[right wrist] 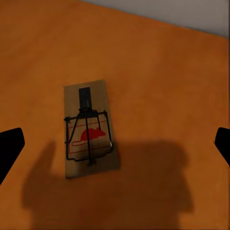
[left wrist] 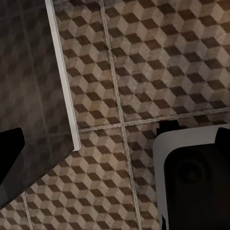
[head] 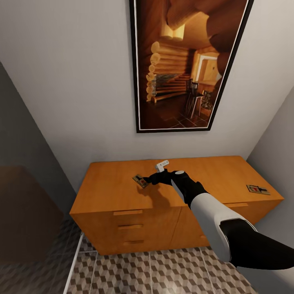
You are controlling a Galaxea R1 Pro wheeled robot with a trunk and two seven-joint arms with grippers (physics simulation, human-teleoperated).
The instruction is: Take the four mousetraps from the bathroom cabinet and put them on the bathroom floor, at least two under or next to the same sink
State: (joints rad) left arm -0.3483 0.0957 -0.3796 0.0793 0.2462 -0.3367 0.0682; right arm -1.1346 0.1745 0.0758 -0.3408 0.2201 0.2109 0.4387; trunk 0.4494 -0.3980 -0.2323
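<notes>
Mousetraps lay on the wide orange-tan wooden cabinet (head: 122,183) below a large black-framed picture of a log cabin interior (head: 185,61).

The black-and-white right arm reached forward over the top, its right gripper (head: 152,178) just above the nearer flat tan wooden mousetrap with a red mouse mark (right wrist: 89,128) — jaws wide apart, nothing between them. A second mousetrap (head: 258,189) sat well apart near the right end. The left wrist view looked down at the cube-patterned brown-and-beige tiled floor (left wrist: 158,62); the left gripper's (left wrist: 115,148) jaws were spread too.
</notes>
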